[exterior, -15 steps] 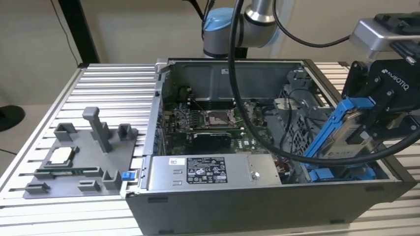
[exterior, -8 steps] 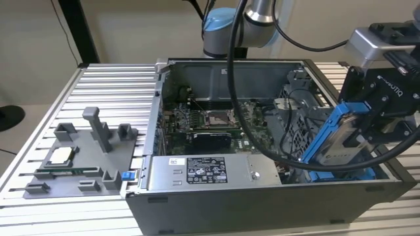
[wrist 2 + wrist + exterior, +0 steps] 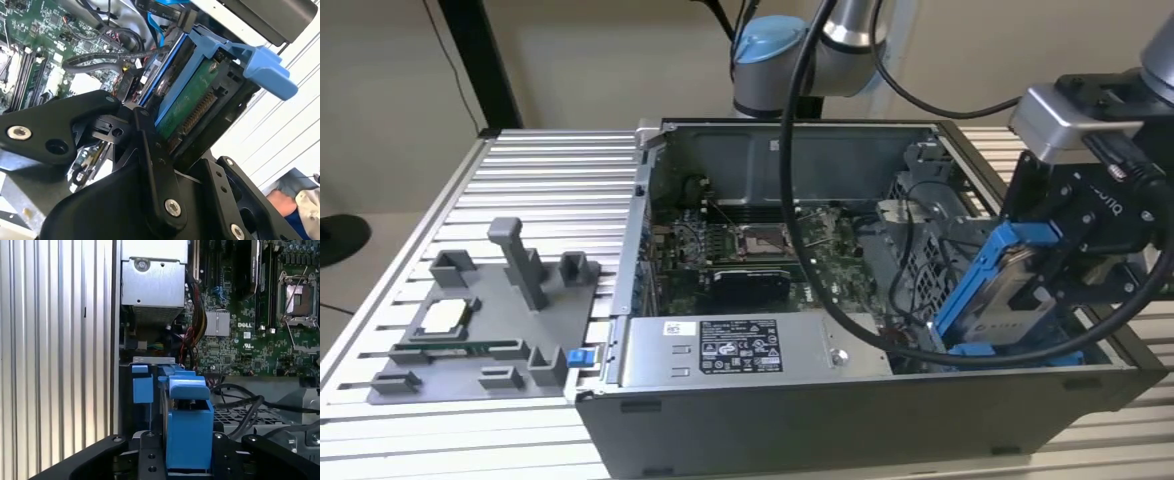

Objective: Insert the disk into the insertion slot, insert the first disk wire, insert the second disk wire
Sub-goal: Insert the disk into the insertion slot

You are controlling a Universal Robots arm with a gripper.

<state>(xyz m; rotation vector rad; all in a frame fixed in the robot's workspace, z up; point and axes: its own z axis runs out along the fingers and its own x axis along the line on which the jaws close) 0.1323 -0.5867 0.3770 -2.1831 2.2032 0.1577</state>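
Apparently near black cables (image 3: 239,404), pincer (image 3: 185,452) clamps disk (image 3: 1011,290) above insertion slot (image 3: 143,386).

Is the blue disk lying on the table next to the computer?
No, the claw holds the disk tilted up over the open computer case, at the exterior view's right.

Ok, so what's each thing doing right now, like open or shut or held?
disk: tilted, sticking up out of the computer case, not fully in.
tool: shut on the disk.
connector on the disk: bare, no wire plugged in.
insertion slot: disk not seated in it.
computer case: open, side cover off.
black cables: loose, lying inside the case.
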